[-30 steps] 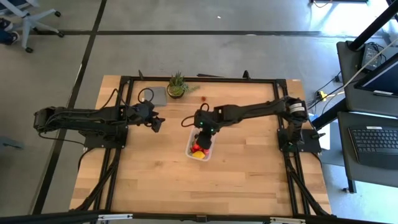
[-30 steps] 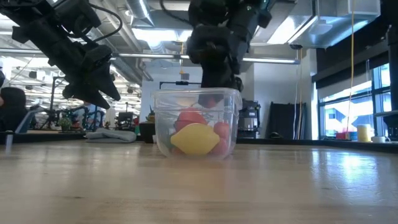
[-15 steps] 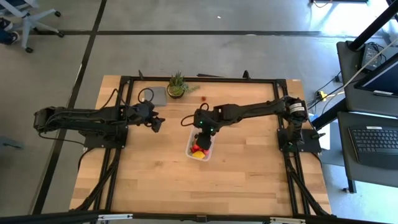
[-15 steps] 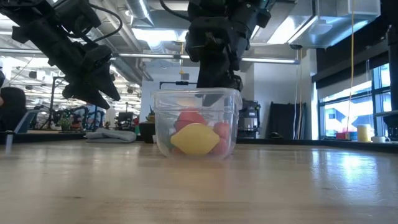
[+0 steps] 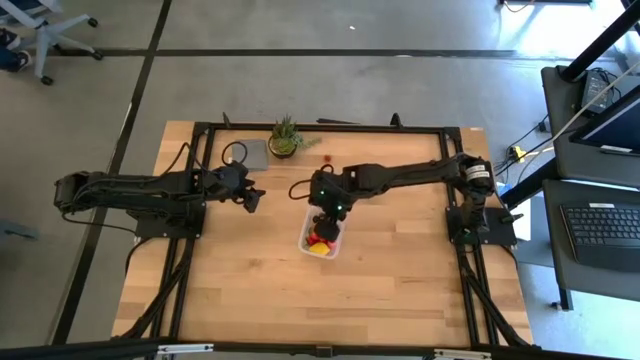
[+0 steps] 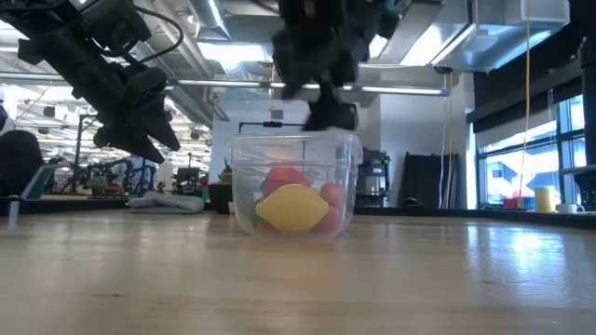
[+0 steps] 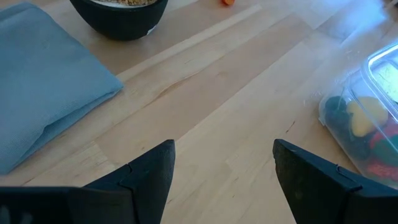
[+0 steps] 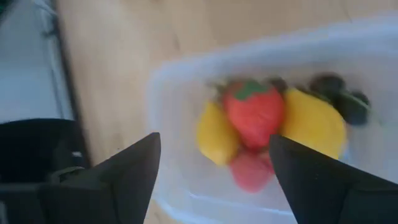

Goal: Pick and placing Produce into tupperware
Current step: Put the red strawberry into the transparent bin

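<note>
Right gripper (image 5: 322, 207), fingers spread and empty, is lifting off the tub (image 5: 321, 240), probably leaving its fruit (image 8: 256, 115) inside.

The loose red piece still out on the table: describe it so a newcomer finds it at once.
On the wooden table, find the green potted plant at the far edge. The loose red piece lies beside it, toward the right arm's side, alone on bare wood outside the clear tub.

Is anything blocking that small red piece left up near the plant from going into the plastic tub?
Nothing visible. Bare wood lies between the red piece and the lidless tub; the open right gripper hangs over the tub.
</note>
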